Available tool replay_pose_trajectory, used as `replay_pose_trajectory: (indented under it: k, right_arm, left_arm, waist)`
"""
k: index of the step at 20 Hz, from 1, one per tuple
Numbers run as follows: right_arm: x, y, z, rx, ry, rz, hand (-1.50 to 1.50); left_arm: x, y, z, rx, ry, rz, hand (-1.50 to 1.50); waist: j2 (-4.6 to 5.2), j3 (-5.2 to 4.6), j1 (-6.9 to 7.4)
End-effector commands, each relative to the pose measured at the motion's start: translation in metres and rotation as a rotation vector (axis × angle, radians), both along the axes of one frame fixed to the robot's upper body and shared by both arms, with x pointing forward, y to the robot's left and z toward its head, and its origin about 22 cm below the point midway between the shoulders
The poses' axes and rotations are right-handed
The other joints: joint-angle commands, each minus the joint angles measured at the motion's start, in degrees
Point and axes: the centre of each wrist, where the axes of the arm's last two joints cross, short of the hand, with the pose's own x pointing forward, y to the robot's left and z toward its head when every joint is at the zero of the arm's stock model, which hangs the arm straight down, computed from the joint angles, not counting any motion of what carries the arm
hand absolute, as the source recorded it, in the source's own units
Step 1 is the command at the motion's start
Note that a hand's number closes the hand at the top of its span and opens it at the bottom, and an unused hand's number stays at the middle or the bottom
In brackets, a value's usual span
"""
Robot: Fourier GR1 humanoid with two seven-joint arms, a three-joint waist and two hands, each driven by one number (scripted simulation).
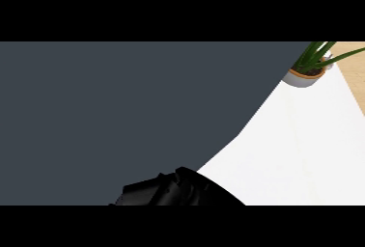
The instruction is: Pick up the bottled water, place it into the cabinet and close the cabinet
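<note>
Black robot hand (175, 190) sits at the lower edge, against a large dark grey flat panel (128, 116) filling most of the view; which hand, and its finger state, cannot be told. Bottled water is hidden from sight. White smooth counter (299, 154) lies right, with a green potted plant (310, 67) far off.

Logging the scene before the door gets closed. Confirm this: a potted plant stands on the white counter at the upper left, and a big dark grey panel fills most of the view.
Wrong side: the head view shows the potted plant at the upper right of the white counter. The dark grey panel does fill most of the view.
</note>
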Motion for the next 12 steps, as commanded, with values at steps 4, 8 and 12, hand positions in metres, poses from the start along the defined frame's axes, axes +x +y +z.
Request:
replay_pose_trajectory:
  k: [4, 8, 12]
  right_arm:
    - [0.031, 0.059, 0.013, 0.037, 0.076, -0.120, 1.50]
    - [0.052, 0.074, 0.015, -0.005, 0.060, 0.018, 1.50]
    - [0.056, 0.079, 0.007, -0.112, 0.126, 0.250, 1.50]
  left_arm:
    - [-0.008, 0.002, 0.027, -0.007, -0.007, -0.003, -1.50]
    - [-0.004, 0.007, 0.027, -0.001, -0.025, 0.005, -1.50]
    - [-0.001, 0.015, 0.040, 0.015, -0.034, -0.005, -1.50]
  waist:
    - [0.70, 0.12, 1.13]
    - [0.96, 0.14, -0.11]
    - [1.23, 0.15, 0.36]
